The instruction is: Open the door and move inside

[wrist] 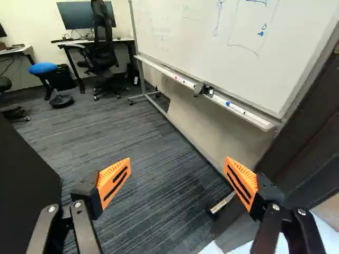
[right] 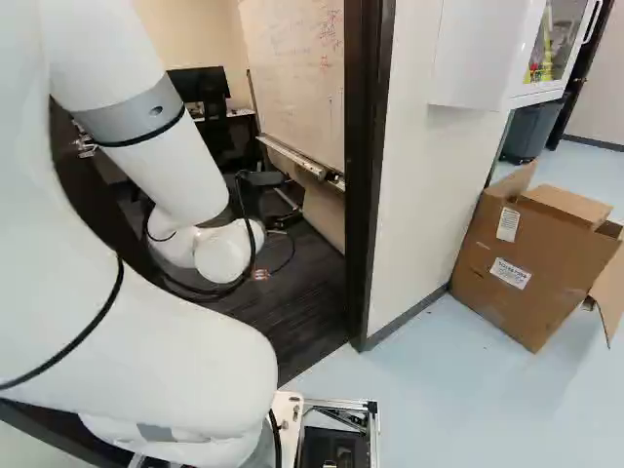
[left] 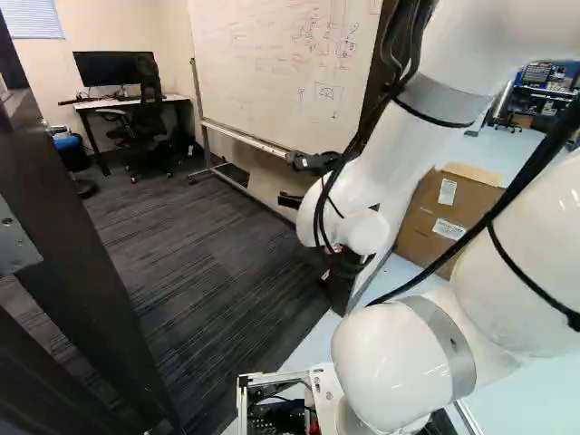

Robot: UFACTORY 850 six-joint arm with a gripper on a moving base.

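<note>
My gripper (left: pixel 302 181) reaches through the doorway in the left base view, in front of the whiteboard. In the wrist view the gripper (wrist: pixel 177 180) stands open, its orange pads wide apart with carpet beyond them. The dark door (left: pixel 86 245) stands open at the left of the left base view, a metal plate on it; its handle (right: pixel 86 146) shows partly behind my arm in the right base view. In the wrist view a dark panel (wrist: pixel 26 185) stands beside one finger. The dark door frame (right: pixel 365 185) rises on the other side of the opening.
Inside lie dark carpet (wrist: pixel 153 159), a wheeled whiteboard (wrist: pixel 233 47) along one side, and a desk (left: pixel 136 101) with a chair (left: pixel 148 118) at the back. A blue-topped stool (wrist: pixel 43 69) stands near it. Outside, a cardboard box (right: pixel 522 258) leans by the white wall (right: pixel 419 185).
</note>
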